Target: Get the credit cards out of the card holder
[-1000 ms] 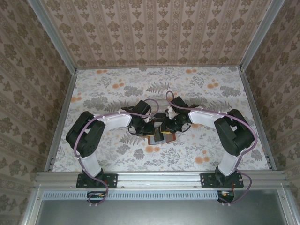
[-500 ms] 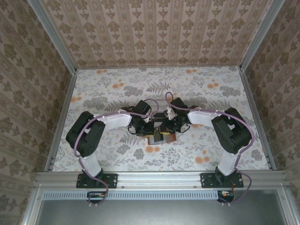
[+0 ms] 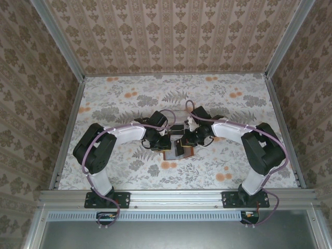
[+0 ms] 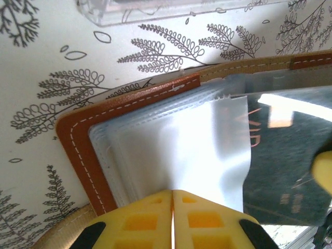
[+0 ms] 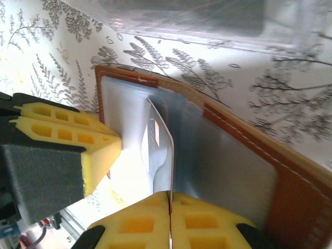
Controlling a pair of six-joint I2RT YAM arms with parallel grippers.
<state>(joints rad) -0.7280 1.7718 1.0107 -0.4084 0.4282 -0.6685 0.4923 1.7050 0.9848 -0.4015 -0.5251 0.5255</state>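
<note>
Right gripper point(image 5: 169, 206) is pinched shut on a credit card point(image 5: 158, 137) standing edge-on just ahead of its fingertips. Left gripper point(image 4: 171, 207) is clamped on the card holder point(image 4: 78, 150) by its clear sleeve, it seems. Draw the card straight back along its sleeve, no twist, with the holder anchored.

There were two arms, the left arm point(image 3: 119, 134) and the right arm point(image 3: 233, 129), and two grippers, the left gripper point(image 4: 172, 193) and the right gripper point(image 5: 169, 196). One wallet point(image 3: 179, 151), one card point(image 4: 285, 155) and one tray point(image 4: 155, 10) were in sight. The sleeves point(image 4: 171, 150) were several, too stacked to count.
</note>
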